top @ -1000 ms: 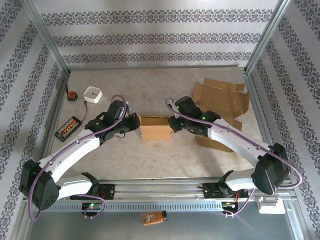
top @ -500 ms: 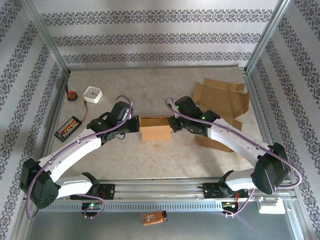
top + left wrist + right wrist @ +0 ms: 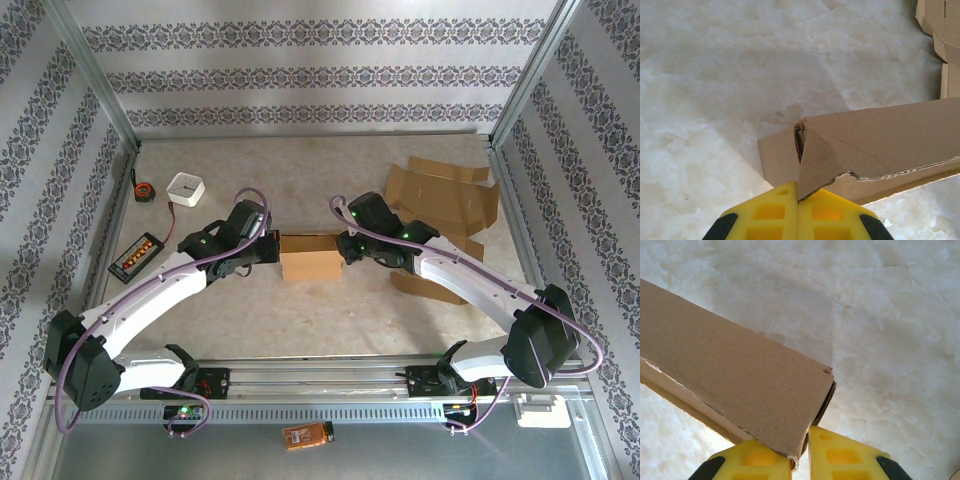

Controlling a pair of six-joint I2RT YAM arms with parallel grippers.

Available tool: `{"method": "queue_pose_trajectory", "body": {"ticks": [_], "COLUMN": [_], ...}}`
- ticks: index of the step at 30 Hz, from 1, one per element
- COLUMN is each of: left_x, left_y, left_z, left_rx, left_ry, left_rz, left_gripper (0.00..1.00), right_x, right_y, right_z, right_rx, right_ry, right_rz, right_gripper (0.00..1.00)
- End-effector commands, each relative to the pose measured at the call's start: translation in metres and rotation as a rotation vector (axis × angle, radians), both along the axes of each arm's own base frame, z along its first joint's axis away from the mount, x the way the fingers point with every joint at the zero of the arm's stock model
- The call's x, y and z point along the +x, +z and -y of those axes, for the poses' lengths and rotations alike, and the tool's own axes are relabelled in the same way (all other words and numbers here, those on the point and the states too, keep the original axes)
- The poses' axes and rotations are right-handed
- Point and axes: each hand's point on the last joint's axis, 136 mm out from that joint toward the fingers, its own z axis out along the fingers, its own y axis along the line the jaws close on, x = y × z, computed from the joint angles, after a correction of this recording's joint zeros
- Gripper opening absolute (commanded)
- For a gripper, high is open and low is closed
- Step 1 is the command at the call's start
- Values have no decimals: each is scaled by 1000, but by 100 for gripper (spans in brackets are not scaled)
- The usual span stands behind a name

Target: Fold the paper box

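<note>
At the far left of the surface [image 3: 300, 320], well clear of the work, we see a tape measure [image 3: 143, 190], a small white block [image 3: 186, 188] and a black tray of orange pieces [image 3: 136, 255]. None of these stands in the way.

Moving inward, the left tool [image 3: 272, 250] meets the left end of the paper box [image 3: 310, 257]. Its yellow fingers [image 3: 770, 207] are pressed fully together, and as far as we can judge a corner of the end flap [image 3: 815, 160] is nipped at their seam.

The box lies mid-surface with its long axis running left to right, straight between the two arms. Each tool is about equally close, one at each short end. Its top looks only partly closed, with a torn edge showing along one long side.

On the right end, the right tool [image 3: 346, 248] is nearly closed on the box's corner, with the cardboard wall held between its fingers [image 3: 840, 452].

Farther right, loose flattened cardboard [image 3: 440, 195] lies near the wall and another piece [image 3: 425, 285] sits under the right arm. Both are apart from the box.

We judge that the next fold turns on the left flap tucking inward along the axis while the right end stays pinned.
</note>
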Motion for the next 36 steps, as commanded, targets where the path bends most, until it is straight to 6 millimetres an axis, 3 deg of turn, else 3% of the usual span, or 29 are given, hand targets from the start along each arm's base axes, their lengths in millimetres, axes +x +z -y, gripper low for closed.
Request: {"method": "queue_pose_trajectory", "body": {"ticks": [1, 11, 19, 29, 36], "left_x": [-8, -7, -9, -5, -5], "left_y": [-3, -6, -3, -4, -9], "left_z": [-13, -6, -16, 6, 8], "left_rx": [75, 56, 100, -3, -11], "left_ry": [19, 5, 19, -14, -12], "left_rz": [-33, -59, -48, -51, -68], "left_gripper": [0, 0, 0, 0, 0], "right_x": [-23, -25, -25, -25, -25], "right_y": [-41, -42, -42, -42, -42], "right_z": [22, 22, 20, 21, 20], "right_rx": [-153, -158, -158, -163, -163], "right_ry": [5, 7, 9, 10, 10], "right_rz": [-136, -140, -139, -138, -138], "right_gripper": [16, 16, 16, 16, 16]}}
